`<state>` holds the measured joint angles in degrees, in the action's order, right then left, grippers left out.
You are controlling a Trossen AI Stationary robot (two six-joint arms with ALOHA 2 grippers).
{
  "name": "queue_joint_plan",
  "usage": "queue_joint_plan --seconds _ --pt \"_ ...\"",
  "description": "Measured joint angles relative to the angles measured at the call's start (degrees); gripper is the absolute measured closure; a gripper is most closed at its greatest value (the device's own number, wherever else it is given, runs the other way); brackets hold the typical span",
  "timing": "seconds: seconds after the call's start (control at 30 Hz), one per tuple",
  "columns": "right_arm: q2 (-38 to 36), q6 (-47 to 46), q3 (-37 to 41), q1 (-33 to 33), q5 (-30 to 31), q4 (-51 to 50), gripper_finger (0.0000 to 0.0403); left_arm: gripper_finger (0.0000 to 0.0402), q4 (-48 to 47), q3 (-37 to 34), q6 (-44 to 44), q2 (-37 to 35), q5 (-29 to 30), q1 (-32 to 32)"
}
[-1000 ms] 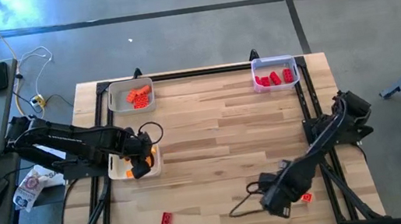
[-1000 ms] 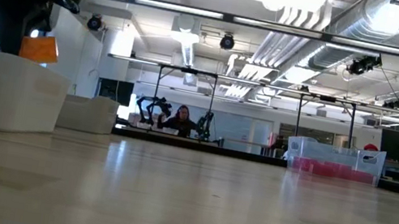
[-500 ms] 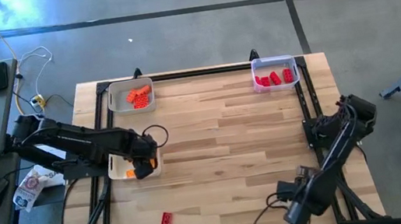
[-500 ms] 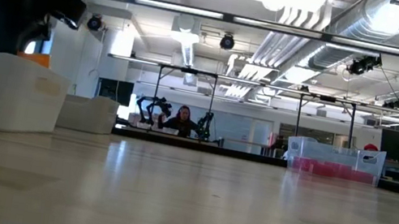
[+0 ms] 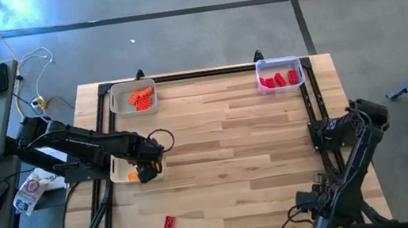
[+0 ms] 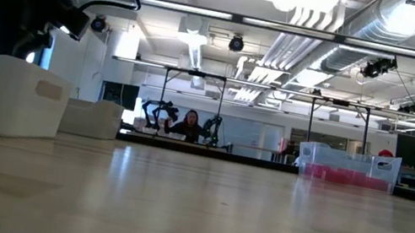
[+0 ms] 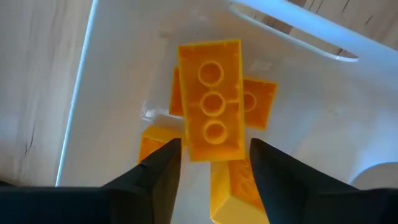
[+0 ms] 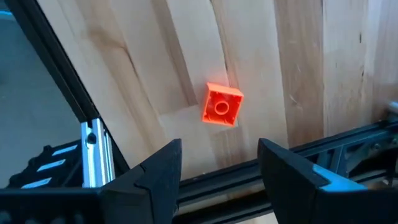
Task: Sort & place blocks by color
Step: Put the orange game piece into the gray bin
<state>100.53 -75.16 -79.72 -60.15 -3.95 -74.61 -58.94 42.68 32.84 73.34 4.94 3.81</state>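
Note:
My left gripper is open low inside the white tray at the table's left edge. A yellow-orange brick lies there underside up on other yellow-orange bricks, its near end between my fingertips. My right gripper stands open with nothing in it at the table's near right corner. Just ahead of it a small orange brick lies underside up on the table. A red brick lies flat near the front edge.
A white tray with orange bricks stands at the far left. A clear tray with red bricks stands at the far right. Black frame rails run along the table's edges. The bare wooden middle lies between the arms.
My left gripper has gone down into the white tray with the yellow-orange brick, then opened and let it go. The brick now lies below the tray's rim on the other bricks. My right arm has swung toward the table's near right corner.

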Motion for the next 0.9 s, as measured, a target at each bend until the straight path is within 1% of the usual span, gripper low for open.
queue_joint_plan --seconds 0.17,0.3,0.4,0.47,0.6,0.77,0.9 --pt "0.0 -3.76 0.0 -1.67 1.91 -0.92 0.0208 0.0207 -0.02 0.0 0.04 0.0 -2.0 -0.04" --pt "0.0 -5.99 0.0 -1.94 2.1 -1.05 0.0208 0.0205 -0.02 0.0 0.01 0.0 -3.98 -0.04" --pt "0.0 -6.01 0.22 -1.89 2.95 -0.92 0.0208 0.0205 -0.03 0.0 0.0 0.0 -4.63 -0.04" --pt "0.0 -6.03 2.01 -1.87 3.25 0.1 0.0208 0.0205 -0.03 0.0 0.0 0.0 -4.73 -0.04" --pt "0.0 -6.87 7.83 -1.7 -0.37 4.25 0.0208 0.0205 -0.04 0.0 0.0 0.0 -4.73 -0.04" --pt "0.02 -6.37 12.54 -1.37 -1.0 13.68 0.0208 0.0204 -0.06 0.0 0.0 0.0 -4.73 -0.04" --pt "0.02 -6.27 14.37 -1.37 -1.51 16.84 0.0208 0.0204 -0.02 0.0 -0.01 -0.02 -4.38 -0.04"
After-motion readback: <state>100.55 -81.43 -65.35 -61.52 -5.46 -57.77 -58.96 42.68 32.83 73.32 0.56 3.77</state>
